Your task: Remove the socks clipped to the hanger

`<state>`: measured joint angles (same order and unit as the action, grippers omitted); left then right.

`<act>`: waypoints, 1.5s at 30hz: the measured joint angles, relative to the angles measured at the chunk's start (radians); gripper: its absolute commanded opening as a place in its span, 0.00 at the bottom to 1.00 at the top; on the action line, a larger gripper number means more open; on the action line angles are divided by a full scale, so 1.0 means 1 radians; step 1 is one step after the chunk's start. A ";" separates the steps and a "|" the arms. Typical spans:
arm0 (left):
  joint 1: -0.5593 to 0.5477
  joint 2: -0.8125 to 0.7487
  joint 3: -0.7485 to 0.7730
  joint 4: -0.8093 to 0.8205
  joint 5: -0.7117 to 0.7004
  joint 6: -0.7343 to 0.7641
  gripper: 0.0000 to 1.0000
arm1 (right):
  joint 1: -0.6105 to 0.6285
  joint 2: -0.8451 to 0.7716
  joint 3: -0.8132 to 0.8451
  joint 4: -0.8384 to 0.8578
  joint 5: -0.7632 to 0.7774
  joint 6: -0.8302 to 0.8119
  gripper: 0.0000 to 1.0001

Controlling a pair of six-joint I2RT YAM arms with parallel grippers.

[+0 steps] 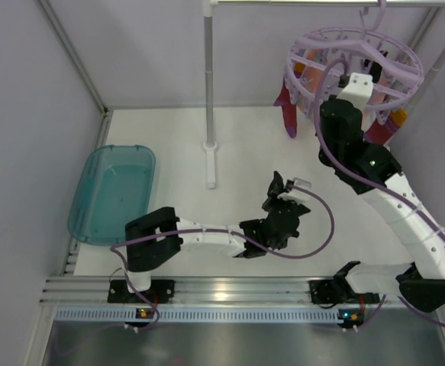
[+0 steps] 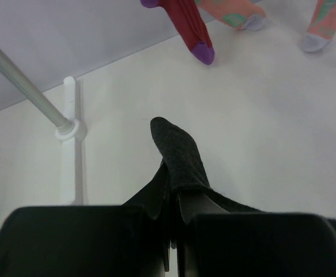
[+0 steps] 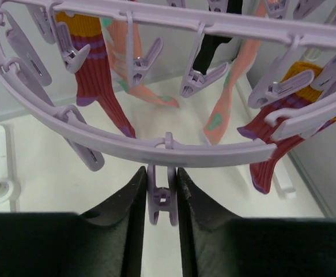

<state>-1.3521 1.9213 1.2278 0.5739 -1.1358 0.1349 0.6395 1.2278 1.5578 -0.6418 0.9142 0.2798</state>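
The lilac ring hanger [image 1: 359,57] hangs at the back right. Several socks stay clipped to it: a magenta-red sock [image 3: 98,95], a salmon pink sock [image 3: 225,109], a black sock [image 3: 211,49] at the far side, and another red one [image 3: 274,150] on the right. My right gripper [image 3: 161,173] reaches up just under the ring [image 3: 156,149], its jaws pressed on both sides of a bare lilac peg [image 3: 161,199]. My left gripper [image 2: 170,213] is low over the table's middle, shut on a loose black sock [image 2: 179,153] that sticks out ahead of the fingers.
A teal translucent tub [image 1: 115,191] sits at the table's left edge. The white metal pole [image 1: 209,91] stands at the back centre on a foot bar [image 1: 211,164]. Frame posts border the sides.
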 measured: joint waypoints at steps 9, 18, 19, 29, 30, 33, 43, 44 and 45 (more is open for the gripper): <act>0.102 -0.339 -0.091 -0.178 0.091 -0.051 0.00 | 0.000 -0.010 -0.023 -0.007 -0.023 0.002 0.78; 0.309 -0.516 -0.091 -0.550 0.212 -0.240 0.00 | 0.000 -0.017 -0.034 -0.009 -0.076 0.016 0.99; 0.313 -0.521 -0.091 -0.584 0.215 -0.251 0.00 | 0.000 -0.022 -0.041 -0.011 -0.082 0.018 0.99; 0.611 -0.661 -0.071 -0.952 0.367 -0.426 0.00 | 0.000 -0.097 -0.108 -0.024 -0.161 0.035 0.99; 0.652 -0.663 -0.063 -0.978 0.387 -0.443 0.00 | 0.000 -0.105 -0.112 -0.024 -0.167 0.035 0.99; 0.758 -0.662 -0.053 -1.046 0.418 -0.487 0.00 | 0.000 -0.129 -0.113 -0.026 -0.183 0.035 1.00; 1.124 -0.671 -0.103 -1.164 0.528 -0.582 0.00 | 0.000 -0.154 -0.150 -0.027 -0.246 0.035 0.99; 1.146 -0.672 -0.112 -1.167 0.531 -0.586 0.00 | 0.000 -0.154 -0.151 -0.028 -0.252 0.035 0.99; 1.165 -0.676 -0.124 -1.171 0.534 -0.591 0.00 | 0.000 -0.154 -0.151 -0.027 -0.257 0.035 0.99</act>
<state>-0.1871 1.2453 1.1038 -0.5968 -0.6022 -0.4561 0.6395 1.0737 1.4071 -0.6689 0.6575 0.3145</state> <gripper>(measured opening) 0.020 0.993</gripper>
